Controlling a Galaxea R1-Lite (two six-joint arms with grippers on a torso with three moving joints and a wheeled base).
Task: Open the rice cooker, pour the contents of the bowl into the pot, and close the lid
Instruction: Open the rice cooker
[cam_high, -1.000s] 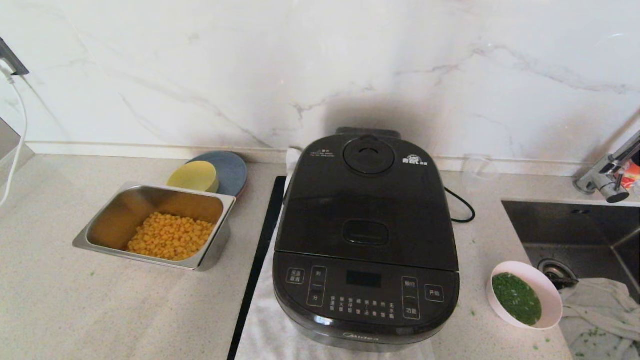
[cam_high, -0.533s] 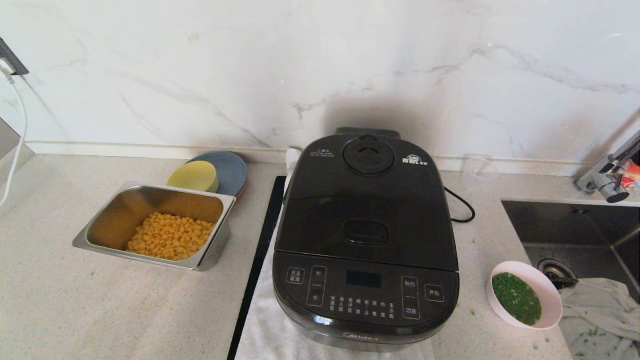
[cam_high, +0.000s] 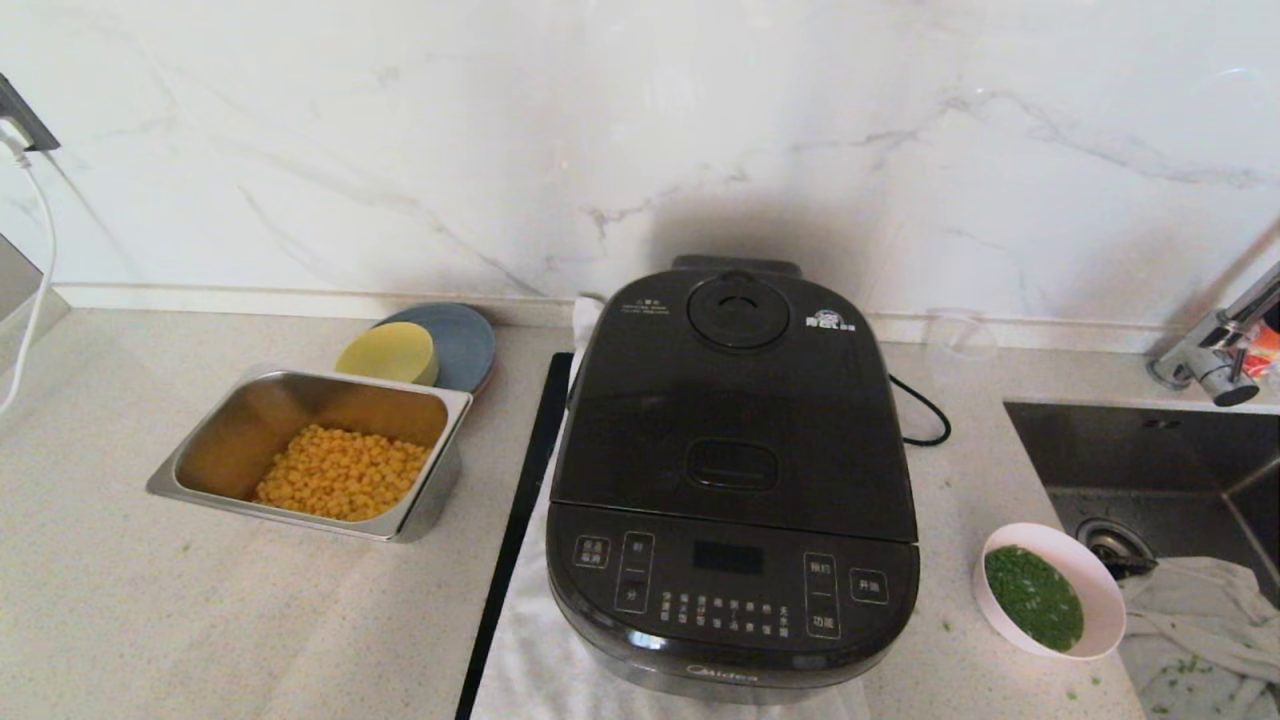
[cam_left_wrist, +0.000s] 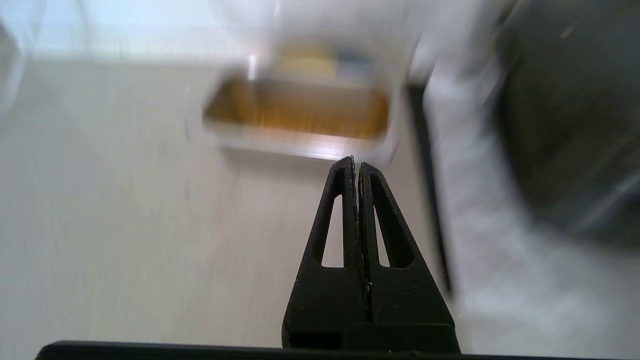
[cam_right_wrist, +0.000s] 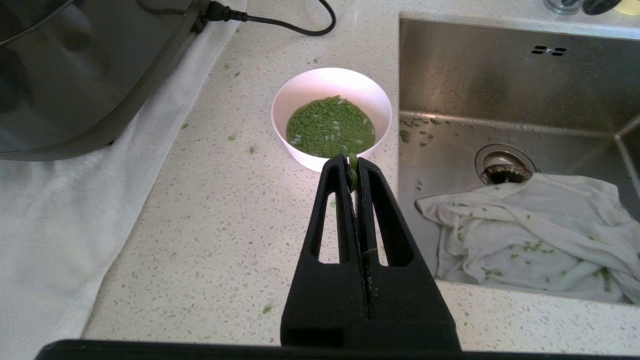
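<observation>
The black rice cooker stands mid-counter on a white towel, its lid closed, so the pot is hidden. To its right sits the pale bowl, holding the chopped green contents. Neither arm shows in the head view. In the right wrist view my right gripper hangs shut just short of the bowl, a green bit stuck between its tips; the contents lie beyond. In the left wrist view my left gripper is shut and empty over bare counter, short of the steel tray.
The steel tray with yellow corn sits left of the cooker, a yellow bowl on a blue plate behind it. The sink with a crumpled cloth lies right of the bowl. A power cord trails behind the cooker.
</observation>
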